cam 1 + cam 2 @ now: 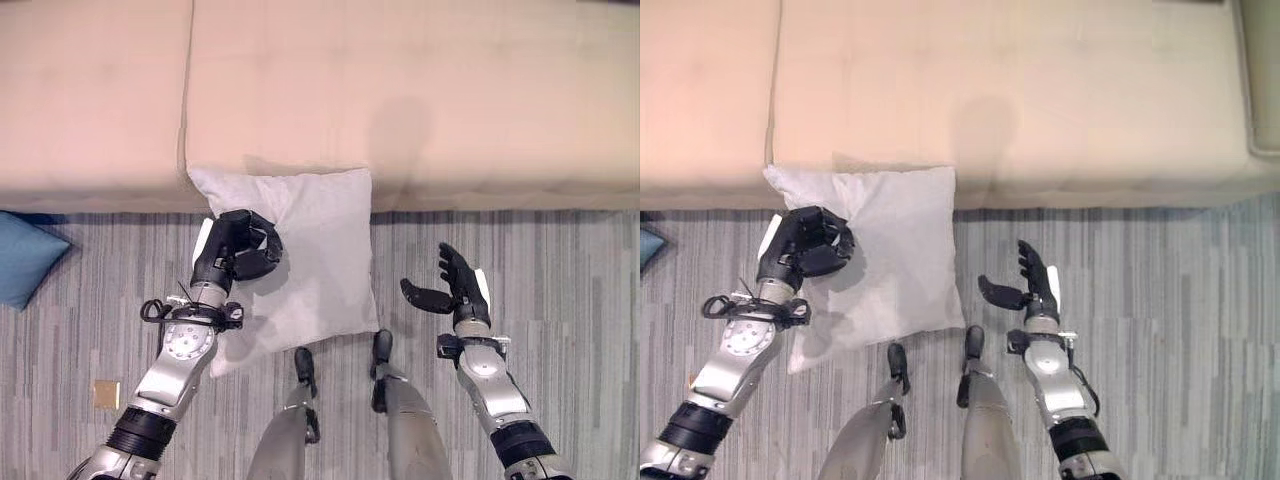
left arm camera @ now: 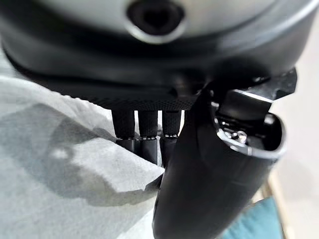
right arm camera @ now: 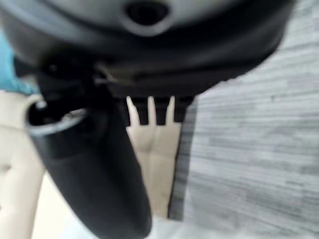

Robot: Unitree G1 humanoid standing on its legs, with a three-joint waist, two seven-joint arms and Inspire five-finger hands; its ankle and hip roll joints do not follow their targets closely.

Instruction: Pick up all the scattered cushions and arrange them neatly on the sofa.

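Note:
A white square cushion (image 1: 315, 250) hangs from my left hand above the striped grey floor, its top edge against the front of the beige sofa (image 1: 400, 100). My left hand (image 1: 236, 248) grips the cushion's left part with its fingers curled. In the left wrist view the fingers (image 2: 144, 134) and thumb pinch a fold of the white cloth (image 2: 65, 169). My right hand (image 1: 457, 288) hovers over the floor just right of the cushion, fingers straight and thumb spread, holding nothing. A blue cushion (image 1: 25, 258) lies on the floor at the far left, beside the sofa's base.
The sofa seat runs across the whole top, with a seam (image 1: 185, 90) between two seat pads. A small tan square (image 1: 106, 393) lies on the floor at the lower left. Bare floor (image 1: 560, 270) stretches to the right of my right hand.

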